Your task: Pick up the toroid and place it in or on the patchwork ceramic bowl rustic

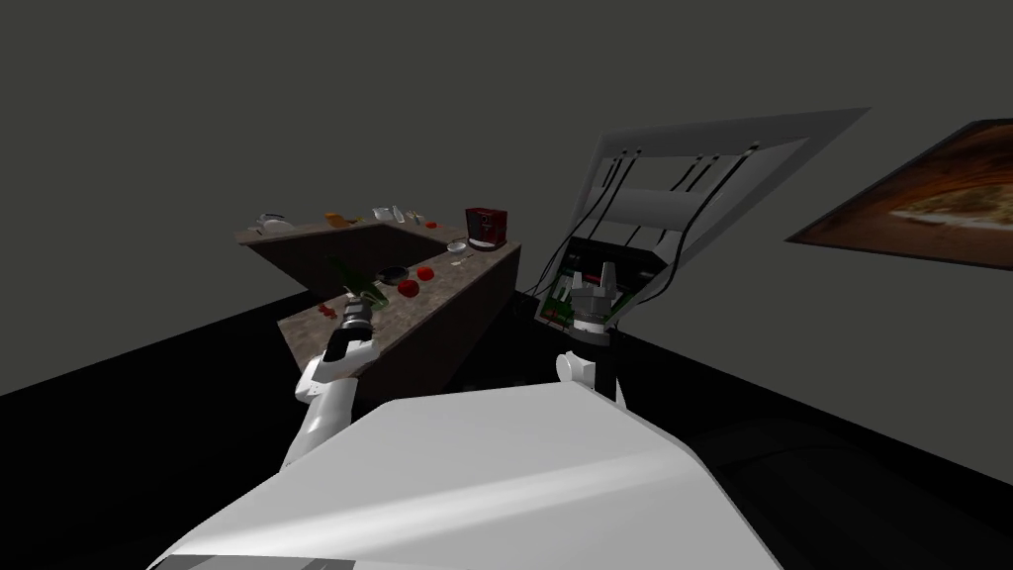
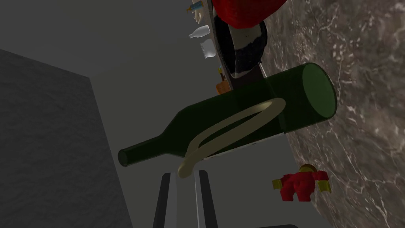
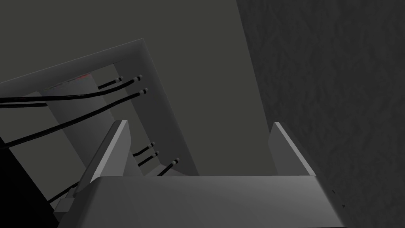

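The toroid (image 2: 185, 168) is a thin, pale ring, and the left gripper (image 2: 185, 173) has it. The two fingers (image 2: 201, 190) are pinched tight on the near end of the ring. The rest of the ring reaches straight out, away from the fingers. Seen from the hand it looks like a long, flat loop, and its long way points toward the fat end of a green bottle (image 2: 221, 103).

The bottle stands upright, just past the fingers, between the ring and the bowl (image 2: 247, 51). I cannot tell if the ring touches the bottle. The bowl is dark with white patches, and it sits past the bottle with a red round thing (image 2: 245, 12) right next to it. So I think the ring has to go up and over the bottle to get into the bowl. It could bump the bottle and knock it over.

The left arm is the near one, out over the counter (image 1: 435, 297). The right gripper (image 1: 592, 297) is held up on the other side, well away from it, with its fingers (image 3: 114, 146) spread wide and nothing in them.

The counter is brown stone with light streaks and it bends at a corner. A small red toy man (image 2: 301, 185) lies on it near the left hand. Farther along there is a red machine (image 1: 486, 227). The walls are plain grey, and low down around the counter there is a black area.
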Motion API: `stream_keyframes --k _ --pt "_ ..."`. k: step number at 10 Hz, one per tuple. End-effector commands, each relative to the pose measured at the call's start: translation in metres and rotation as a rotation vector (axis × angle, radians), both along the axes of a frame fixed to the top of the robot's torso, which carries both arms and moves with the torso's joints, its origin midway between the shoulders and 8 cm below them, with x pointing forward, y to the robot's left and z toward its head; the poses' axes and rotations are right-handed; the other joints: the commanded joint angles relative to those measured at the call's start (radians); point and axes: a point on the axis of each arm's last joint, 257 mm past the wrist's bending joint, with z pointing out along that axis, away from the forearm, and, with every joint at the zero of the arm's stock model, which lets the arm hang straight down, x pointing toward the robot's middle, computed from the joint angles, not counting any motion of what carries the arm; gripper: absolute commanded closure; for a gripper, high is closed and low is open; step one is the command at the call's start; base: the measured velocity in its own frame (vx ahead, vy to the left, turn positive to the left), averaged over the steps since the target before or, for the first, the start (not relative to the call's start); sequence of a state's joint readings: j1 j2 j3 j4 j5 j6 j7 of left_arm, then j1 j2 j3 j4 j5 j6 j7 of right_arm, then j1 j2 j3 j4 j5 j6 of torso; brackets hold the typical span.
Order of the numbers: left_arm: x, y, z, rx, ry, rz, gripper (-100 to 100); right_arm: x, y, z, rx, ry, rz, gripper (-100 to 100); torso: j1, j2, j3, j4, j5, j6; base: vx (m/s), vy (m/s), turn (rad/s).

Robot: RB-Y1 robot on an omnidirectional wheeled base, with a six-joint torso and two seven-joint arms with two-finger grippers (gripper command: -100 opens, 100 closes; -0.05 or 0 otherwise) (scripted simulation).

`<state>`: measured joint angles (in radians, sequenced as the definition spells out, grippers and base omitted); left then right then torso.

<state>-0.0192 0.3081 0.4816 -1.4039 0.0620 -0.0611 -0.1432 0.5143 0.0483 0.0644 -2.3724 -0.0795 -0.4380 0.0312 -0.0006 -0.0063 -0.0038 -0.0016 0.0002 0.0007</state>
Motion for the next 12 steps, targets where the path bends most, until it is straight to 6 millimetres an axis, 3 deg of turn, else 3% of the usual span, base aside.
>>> stream_keyframes --k 1,12 --pt "0.000 0.013 0.006 -0.001 0.022 0.018 100 0.000 0.000 0.000 0.000 0.000 0.000 0 0.000 0.000 0.000 0.000 0.000 0.000 0.105 -0.030 -0.078" --pt "-0.014 0.080 0.042 0.008 0.150 0.119 100 0.000 0.000 0.000 0.000 0.000 0.000 0 0.003 0.000 0.000 0.000 0.001 -0.001 0.116 -0.004 -0.059"
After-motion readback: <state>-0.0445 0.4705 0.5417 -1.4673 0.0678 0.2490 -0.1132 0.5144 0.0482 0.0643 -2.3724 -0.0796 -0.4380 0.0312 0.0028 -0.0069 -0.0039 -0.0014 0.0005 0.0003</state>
